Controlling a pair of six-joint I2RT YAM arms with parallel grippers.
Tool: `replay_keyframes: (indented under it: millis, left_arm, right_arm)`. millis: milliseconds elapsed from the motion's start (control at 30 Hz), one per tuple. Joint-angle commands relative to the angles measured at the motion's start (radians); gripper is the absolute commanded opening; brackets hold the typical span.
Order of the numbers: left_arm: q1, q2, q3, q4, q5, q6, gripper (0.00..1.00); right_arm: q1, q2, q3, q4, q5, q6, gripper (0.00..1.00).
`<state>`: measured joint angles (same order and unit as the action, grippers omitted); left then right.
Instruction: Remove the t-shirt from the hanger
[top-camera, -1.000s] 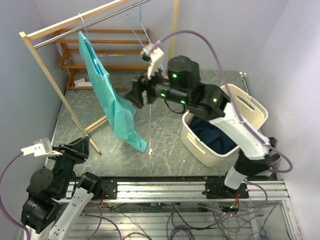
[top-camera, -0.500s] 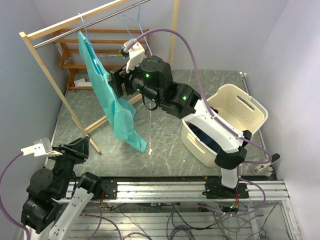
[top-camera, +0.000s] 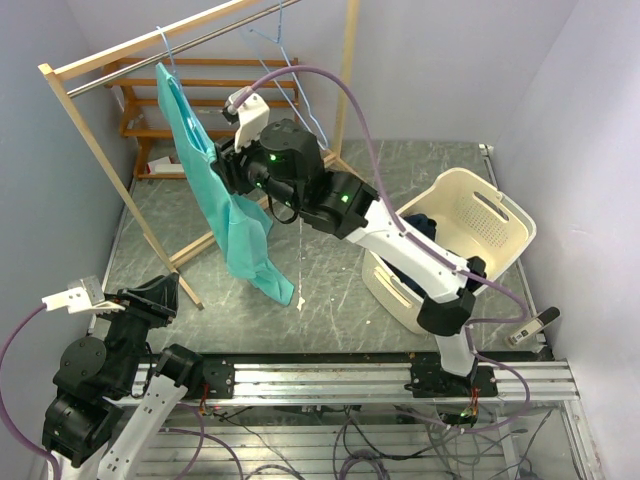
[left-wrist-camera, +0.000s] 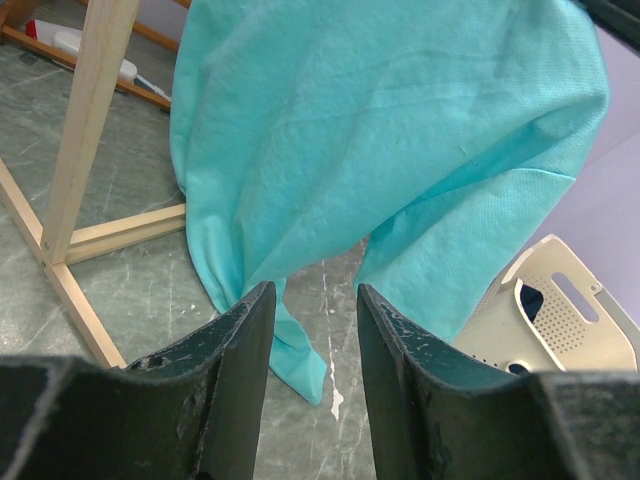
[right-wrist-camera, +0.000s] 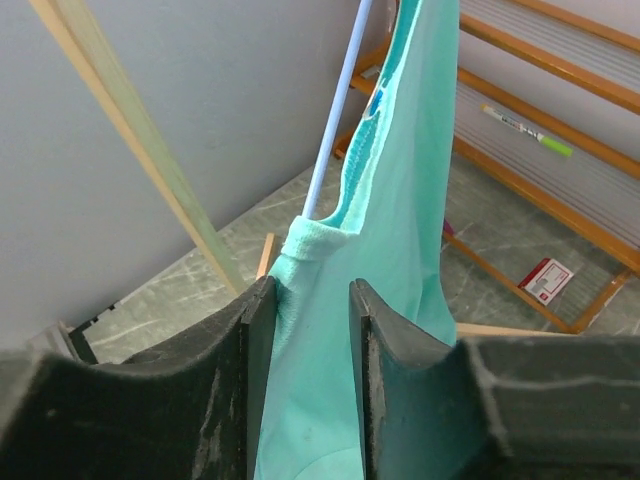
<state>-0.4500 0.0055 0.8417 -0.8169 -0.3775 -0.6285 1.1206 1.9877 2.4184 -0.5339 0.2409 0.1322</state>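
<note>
Right wrist: your right gripper (right-wrist-camera: 308, 300) is straddling the t-shirt (right-wrist-camera: 410, 200), jaws parted. T-shirt is hanging on the hanger (right-wrist-camera: 335, 120), upper left in top view. Left gripper (left-wrist-camera: 312, 300) is sitting open.

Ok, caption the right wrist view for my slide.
Right pincer open at the teal t-shirt hanging on its blue hanger.

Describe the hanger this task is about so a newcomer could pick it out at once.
Find the wooden clothes rack at the back left of the table. Two pale blue wire hangers hook over its top; the one meant is the left hanger, the only one carrying the teal t-shirt, while the right hanger hangs bare.
</note>
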Motion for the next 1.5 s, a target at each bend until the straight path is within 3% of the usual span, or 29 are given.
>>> replay_keyframes:
  millis: [0,367,400,467,767,1100,1300,1467]
  left_arm:
    - [-0.009,-0.005,0.007,0.003,-0.018,-0.004,0.49]
    - [-0.009,-0.005,0.008,0.003,-0.02,-0.005,0.49]
    - [-0.009,-0.004,0.007,0.003,-0.02,-0.004,0.49]
    - [-0.009,-0.005,0.007,0.001,-0.02,-0.005,0.49]
    - [-0.009,-0.004,0.007,0.003,-0.019,-0.005,0.45]
    - [-0.009,-0.005,0.008,0.003,-0.018,-0.004,0.45]
    - [-0.009,-0.005,0.007,0.008,-0.007,0.003,0.51]
    - [-0.01,-0.005,0.006,0.019,0.01,0.014,0.57]
  right_arm:
    - [-0.001,0.066,0.047,0.006,0.053,-0.003,0.31]
    - [-0.045,0.06,0.008,-0.013,0.078,0.04,0.31]
    - [-0.051,0.054,-0.011,-0.003,0.062,0.044,0.27]
    - [-0.059,0.038,-0.058,0.035,0.051,0.048,0.0]
    - [-0.074,-0.126,-0.244,0.327,0.069,-0.021,0.0]
    - [-0.111,-0.243,-0.303,0.477,0.063,-0.04,0.0]
    - [-0.117,-0.315,-0.343,0.377,0.051,-0.014,0.0]
    - [-0.117,-0.506,-0.538,0.262,-0.048,0.057,0.0]
